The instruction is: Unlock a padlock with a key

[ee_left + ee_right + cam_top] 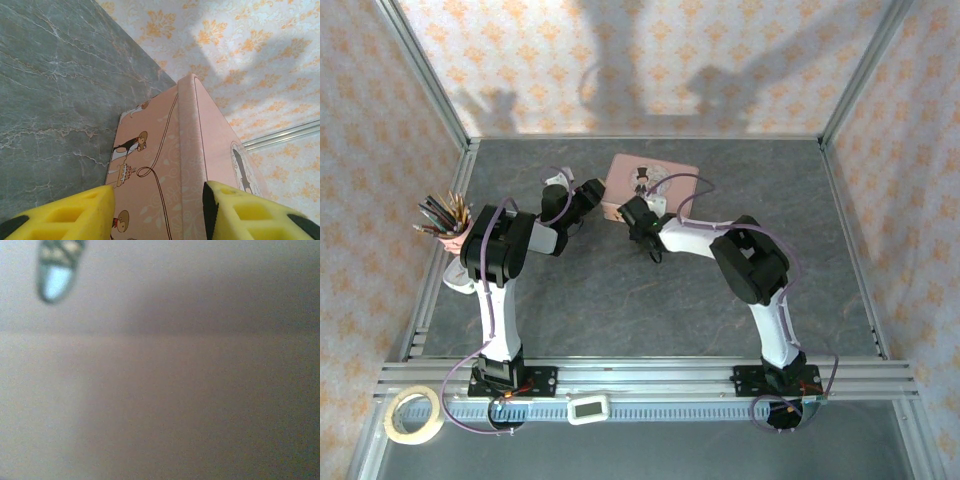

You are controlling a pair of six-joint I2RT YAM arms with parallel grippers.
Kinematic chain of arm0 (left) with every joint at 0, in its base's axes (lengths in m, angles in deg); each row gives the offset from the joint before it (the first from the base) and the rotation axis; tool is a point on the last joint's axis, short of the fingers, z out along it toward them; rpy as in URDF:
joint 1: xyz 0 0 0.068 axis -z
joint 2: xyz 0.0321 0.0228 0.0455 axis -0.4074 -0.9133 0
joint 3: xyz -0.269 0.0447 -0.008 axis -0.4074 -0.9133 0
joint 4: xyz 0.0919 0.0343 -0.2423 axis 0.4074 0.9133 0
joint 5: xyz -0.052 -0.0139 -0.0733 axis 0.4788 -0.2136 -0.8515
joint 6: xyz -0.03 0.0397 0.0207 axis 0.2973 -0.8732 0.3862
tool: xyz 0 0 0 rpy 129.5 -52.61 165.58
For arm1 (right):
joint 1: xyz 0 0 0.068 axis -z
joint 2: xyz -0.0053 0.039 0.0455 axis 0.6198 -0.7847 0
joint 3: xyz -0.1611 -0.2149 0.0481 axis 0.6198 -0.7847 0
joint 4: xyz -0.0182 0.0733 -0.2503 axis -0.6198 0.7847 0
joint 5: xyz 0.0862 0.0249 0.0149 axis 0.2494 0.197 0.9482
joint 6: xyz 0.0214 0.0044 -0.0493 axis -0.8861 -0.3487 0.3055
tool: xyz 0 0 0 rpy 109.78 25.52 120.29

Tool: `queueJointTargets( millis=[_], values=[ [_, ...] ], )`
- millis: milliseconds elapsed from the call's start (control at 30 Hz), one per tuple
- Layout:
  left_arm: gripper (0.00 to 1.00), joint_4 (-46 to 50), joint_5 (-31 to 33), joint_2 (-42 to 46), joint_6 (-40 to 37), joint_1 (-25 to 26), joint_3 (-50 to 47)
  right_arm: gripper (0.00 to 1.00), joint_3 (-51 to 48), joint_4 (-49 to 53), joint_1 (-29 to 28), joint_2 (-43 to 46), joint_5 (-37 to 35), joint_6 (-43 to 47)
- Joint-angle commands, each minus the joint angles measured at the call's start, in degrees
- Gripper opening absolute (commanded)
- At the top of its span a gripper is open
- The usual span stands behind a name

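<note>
Jaws on left gripper (157, 202) stand apart, edge of pink tin (195, 140) ahead between them; right gripper (638, 216), close against the tin, we cannot read, nor the padlock's bearing.

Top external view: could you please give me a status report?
Left tool open at edge of pink rectangular picture tin. Right tool close to tin, state unreadable. Pink pencil cup far left, clear.

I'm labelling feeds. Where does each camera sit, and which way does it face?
Top external: above and behind the robot, looking down at the table; left hand and right hand by the tin.
Left wrist: on the left arm, facing the tin's edge past its yellow fingers.
Right wrist: against a blurred pinkish surface.
Shared: top and left wrist show the tin.
</note>
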Motion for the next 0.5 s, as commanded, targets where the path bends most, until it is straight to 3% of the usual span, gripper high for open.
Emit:
queueJointTargets(
  millis=[0,100,200,467],
  values=[
    [0.48,2.65,-3.01,0.84,-1.11,1.37,-1.08,0.34,-3.31,1.76,1.58,1.59,-2.07,-0.50],
    [0.47,2.37,-2.98,0.61,-0.76,1.36,-1.23,0.19,-4.00,1.02,1.41,3.02,-3.05,2.25],
    [0.47,2.30,-3.05,0.72,-0.66,1.40,-1.60,0.13,-3.45,0.87,1.15,4.46,-5.54,7.26],
    [0.47,2.35,-3.93,0.95,-0.43,1.39,-1.55,0.12,4.87,10.15,0.62,3.41,-11.07,17.37]
  ],
)
